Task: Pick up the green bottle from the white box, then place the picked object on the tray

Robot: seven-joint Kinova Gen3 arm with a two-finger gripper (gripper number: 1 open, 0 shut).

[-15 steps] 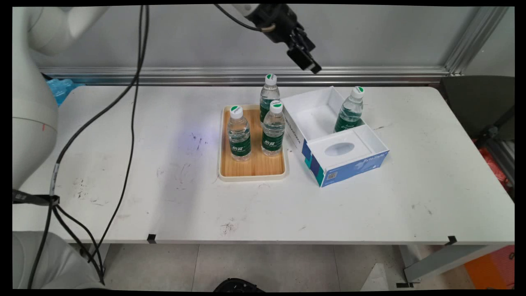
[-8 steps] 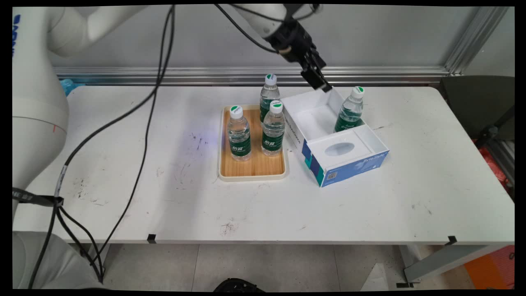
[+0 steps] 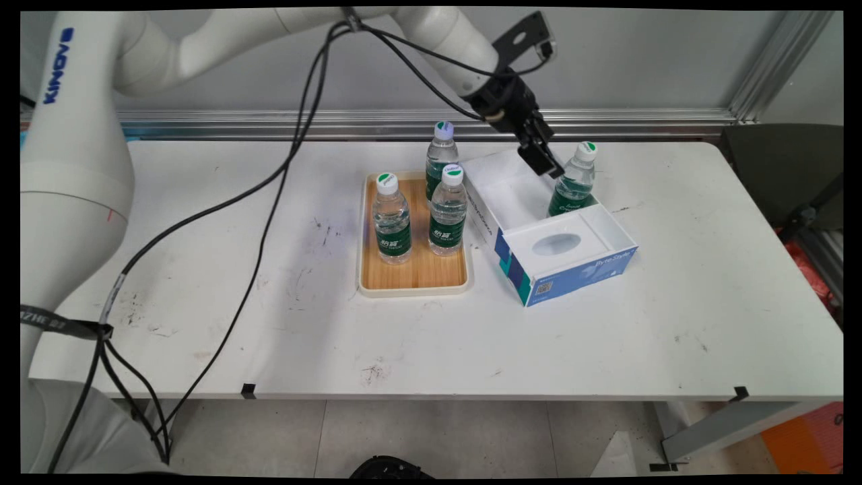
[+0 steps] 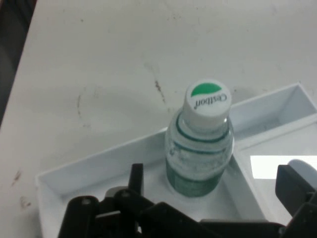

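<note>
Here the end effector [image 3: 544, 160] hangs over the back of the open box [image 3: 584, 268], its fingers [image 4: 292, 184] spread apart and gripping nothing. At about 3 o'clock from it, just beside it, a bottle [image 3: 574, 182] stands upright in the box, by the middle of its right side; in the hand view the same bottle [image 4: 200, 144] rises between the two fingers without touching either, its white cap with a green patch facing the camera. The box is white inside with blue sides, and its near part carries a white panel with an oval hole [image 3: 556, 244]. At 9 o'clock from the box, just beside it, lies a wooden tray [image 3: 414, 276] with a pale rim. Two bottles stand on it, one left [image 3: 392, 219] and one right [image 3: 448, 211], and a third [image 3: 440, 156] stands at the tray's far edge behind the right one. All rest on the white desk [image 3: 283, 337], which is scuffed with dark marks.
</note>
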